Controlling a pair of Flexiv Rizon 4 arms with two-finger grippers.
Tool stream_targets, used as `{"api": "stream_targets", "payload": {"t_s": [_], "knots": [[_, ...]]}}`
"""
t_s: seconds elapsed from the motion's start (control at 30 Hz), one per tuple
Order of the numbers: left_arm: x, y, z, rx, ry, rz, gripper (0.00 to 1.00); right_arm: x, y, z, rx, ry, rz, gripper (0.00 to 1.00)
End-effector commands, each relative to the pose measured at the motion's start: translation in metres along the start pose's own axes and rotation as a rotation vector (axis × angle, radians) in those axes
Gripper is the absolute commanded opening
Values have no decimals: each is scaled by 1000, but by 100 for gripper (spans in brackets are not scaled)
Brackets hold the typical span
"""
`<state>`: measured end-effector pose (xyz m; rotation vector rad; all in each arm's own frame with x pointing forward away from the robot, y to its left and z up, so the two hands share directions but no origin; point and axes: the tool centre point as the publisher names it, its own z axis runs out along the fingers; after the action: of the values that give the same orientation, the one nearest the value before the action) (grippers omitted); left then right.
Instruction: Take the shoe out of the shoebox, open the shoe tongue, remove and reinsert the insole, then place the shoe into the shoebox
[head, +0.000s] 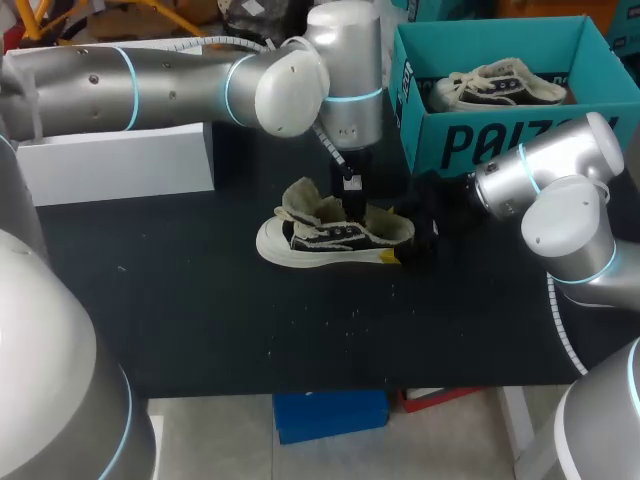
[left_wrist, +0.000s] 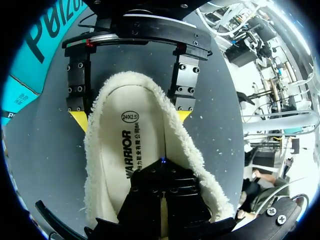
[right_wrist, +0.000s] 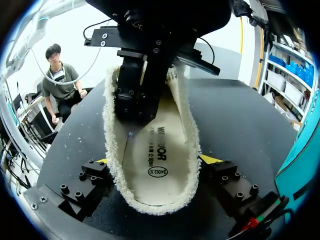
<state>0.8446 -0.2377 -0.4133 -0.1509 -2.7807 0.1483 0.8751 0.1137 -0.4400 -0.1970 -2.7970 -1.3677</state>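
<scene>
Shoe (head: 335, 238) was found standing on its sole near the middle of the counter (head: 200, 300), outside the shoebox (head: 500, 140). Its toe was turned toward the left arm's side and its heel toward the right arm's. Its fleece lining was spread open at the top. The shoebox was set open at the counter's far right corner, well apart from the shoe, and a second shoe (head: 495, 88) was seen lying inside it.

The insole (left_wrist: 135, 145), plain cream, was seen printed face up, seemingly laid into the shoe's open top. The left hand (left_wrist: 161, 185) was positioned straight above the shoe, over the insole's toe half. Its fingers were drawn together with only a thin slit left between them, and nothing was seen clamped in that slit. Their ends were set against the insole's printed face.

The right hand (right_wrist: 155, 162) was placed low at the shoe's heel, with the insole's narrow heel end lying between its fingers. That hand's fingers were wide apart, one on each side of the heel.
</scene>
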Motion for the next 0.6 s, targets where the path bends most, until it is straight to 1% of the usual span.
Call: {"api": "stream_targets", "payload": {"t_s": [0.03,0.6], "knots": [[1,-2,9,-8,-6,0,0,0,-3,2,1,-1,1,0],[1,-3,10,-5,-2,9,0,0,-3,2,1,-1,1,0]]}}
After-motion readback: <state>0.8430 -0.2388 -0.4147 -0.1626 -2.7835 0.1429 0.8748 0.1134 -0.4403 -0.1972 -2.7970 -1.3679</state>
